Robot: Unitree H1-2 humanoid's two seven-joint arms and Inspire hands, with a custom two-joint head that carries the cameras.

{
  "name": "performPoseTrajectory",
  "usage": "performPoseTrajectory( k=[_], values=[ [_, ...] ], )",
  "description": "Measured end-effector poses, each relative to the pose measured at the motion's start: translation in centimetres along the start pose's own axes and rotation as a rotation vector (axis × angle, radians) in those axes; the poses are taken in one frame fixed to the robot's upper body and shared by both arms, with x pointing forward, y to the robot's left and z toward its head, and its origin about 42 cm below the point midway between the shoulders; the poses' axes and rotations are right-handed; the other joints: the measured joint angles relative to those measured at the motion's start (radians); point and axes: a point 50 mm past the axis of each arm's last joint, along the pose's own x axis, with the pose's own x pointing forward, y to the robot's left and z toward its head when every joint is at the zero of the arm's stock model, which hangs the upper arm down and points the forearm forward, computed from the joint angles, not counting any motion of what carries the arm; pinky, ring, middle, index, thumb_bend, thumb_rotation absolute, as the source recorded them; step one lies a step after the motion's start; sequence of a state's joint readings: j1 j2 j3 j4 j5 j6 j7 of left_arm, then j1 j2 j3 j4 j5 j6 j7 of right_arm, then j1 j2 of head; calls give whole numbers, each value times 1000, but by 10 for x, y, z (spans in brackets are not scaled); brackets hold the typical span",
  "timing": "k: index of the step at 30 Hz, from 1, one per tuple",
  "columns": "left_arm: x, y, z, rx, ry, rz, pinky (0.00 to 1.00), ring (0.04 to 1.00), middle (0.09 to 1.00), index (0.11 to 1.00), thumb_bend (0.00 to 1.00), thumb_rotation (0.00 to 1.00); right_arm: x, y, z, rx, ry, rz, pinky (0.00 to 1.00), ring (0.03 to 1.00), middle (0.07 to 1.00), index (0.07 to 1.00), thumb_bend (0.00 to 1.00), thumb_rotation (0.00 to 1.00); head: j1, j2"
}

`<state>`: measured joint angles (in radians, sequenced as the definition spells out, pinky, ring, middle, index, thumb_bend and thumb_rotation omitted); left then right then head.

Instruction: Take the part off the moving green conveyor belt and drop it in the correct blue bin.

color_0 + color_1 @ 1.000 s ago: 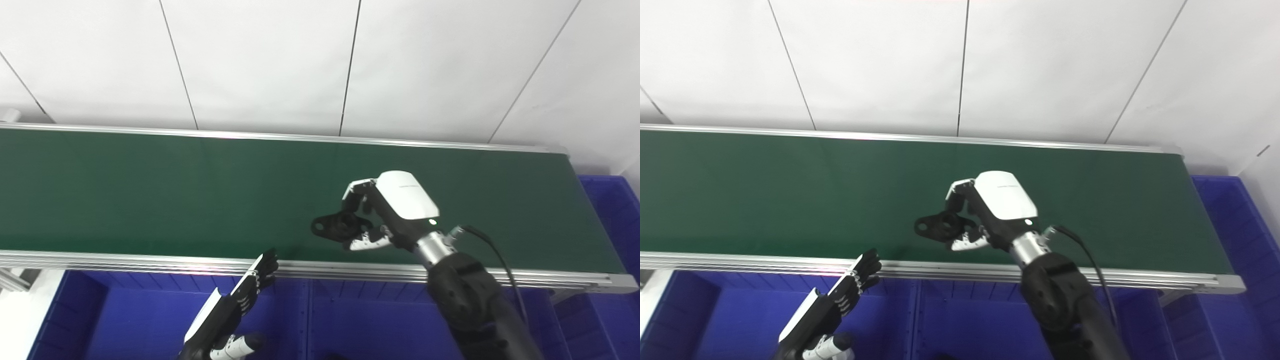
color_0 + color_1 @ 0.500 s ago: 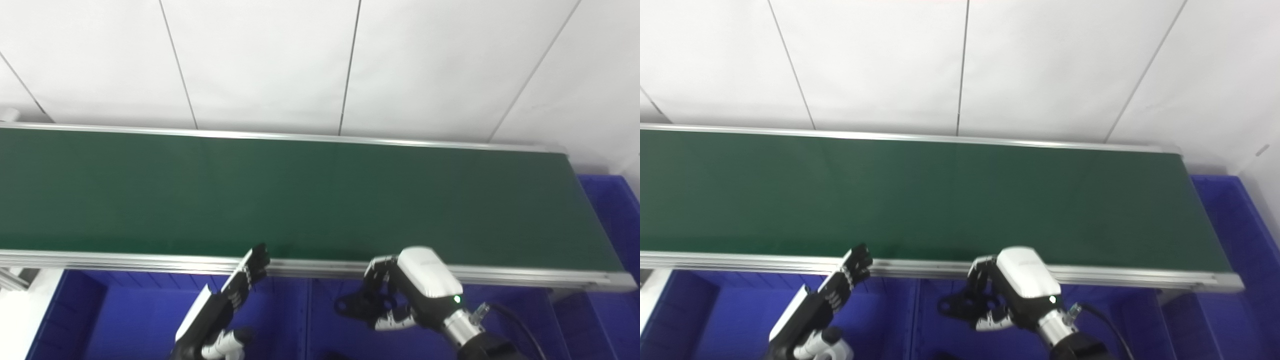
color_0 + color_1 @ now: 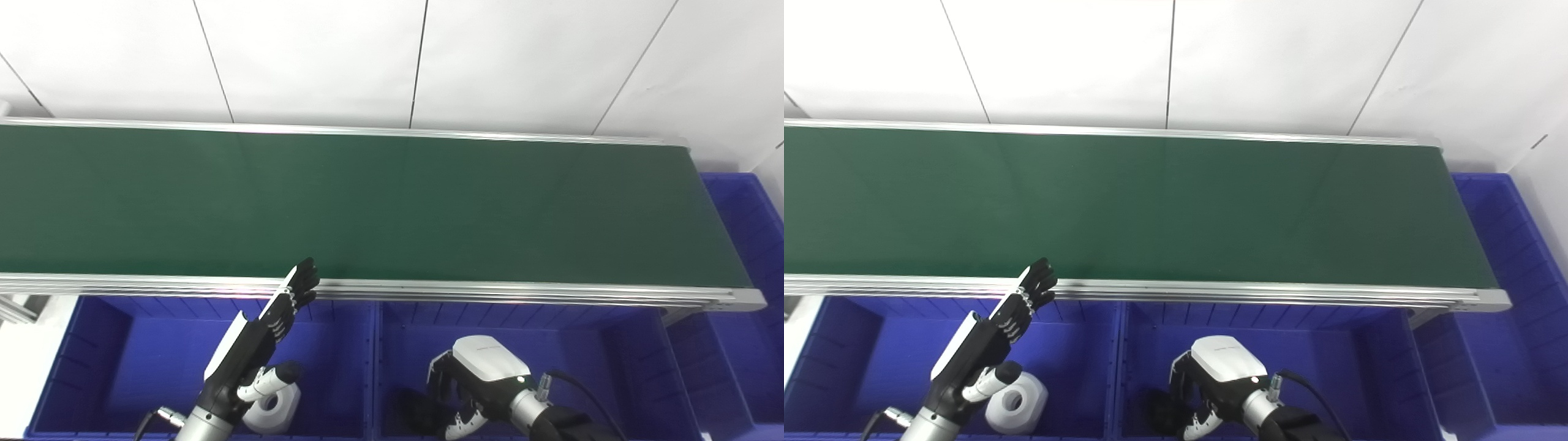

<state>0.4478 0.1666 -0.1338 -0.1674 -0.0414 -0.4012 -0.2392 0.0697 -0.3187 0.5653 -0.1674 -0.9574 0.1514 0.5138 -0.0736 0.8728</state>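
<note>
One black part (image 3: 419, 411), under right hand (image 3: 481, 383), middle bin (image 3: 582, 343)

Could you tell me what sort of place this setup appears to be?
Probably a mock factory sorting station: a long green conveyor belt with aluminium rails runs along a white panelled wall, and blue plastic bins sit below its near edge to take the parts.

A white wall (image 3: 318, 55) stood at the back. Thin dark lines (image 3: 418, 61) cut it into big panels. The light was bright and even. All of it was far beyond the fingers. A bit of white floor (image 3: 27, 361) showed at the left.
</note>
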Motion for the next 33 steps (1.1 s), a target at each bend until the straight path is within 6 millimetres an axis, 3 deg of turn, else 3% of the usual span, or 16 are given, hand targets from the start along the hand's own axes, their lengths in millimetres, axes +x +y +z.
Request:
performPoseTrajectory(
  k=[2, 4, 12, 21, 28, 33],
  values=[
    [0, 0, 3, -1, 4, 0, 934, 979, 1000, 997, 712, 804, -1, -2, 2, -2, 8, -15, 694, 835, 862, 838, 564, 342, 0, 6],
    [1, 0, 5, 0, -1, 0, 930, 977, 1000, 996, 707, 806, -3, -6, 6, 30, 17, -48, 740, 880, 904, 888, 606, 420, 2, 9],
    [-1, 0, 5, -2, 4, 2, 913, 976, 1000, 999, 711, 807, -28, -20, 21, 257, -6, -324, 864, 938, 956, 937, 636, 536, 6, 17],
    [-5, 4, 4, 11, 18, -5, 918, 978, 1000, 1000, 731, 820, -48, -21, 38, 486, -56, -484, 785, 902, 934, 926, 642, 574, 14, 15],
    [-7, 4, 4, 15, 29, -5, 935, 991, 1000, 1000, 699, 812, -64, 1, 62, 718, -75, -517, 765, 872, 923, 939, 633, 581, 20, 3],
    [-4, 6, 4, 18, 22, -3, 932, 992, 1000, 1000, 699, 808, -62, 15, 61, 798, -60, -512, 781, 876, 925, 953, 650, 651, 28, -17]
  ],
)
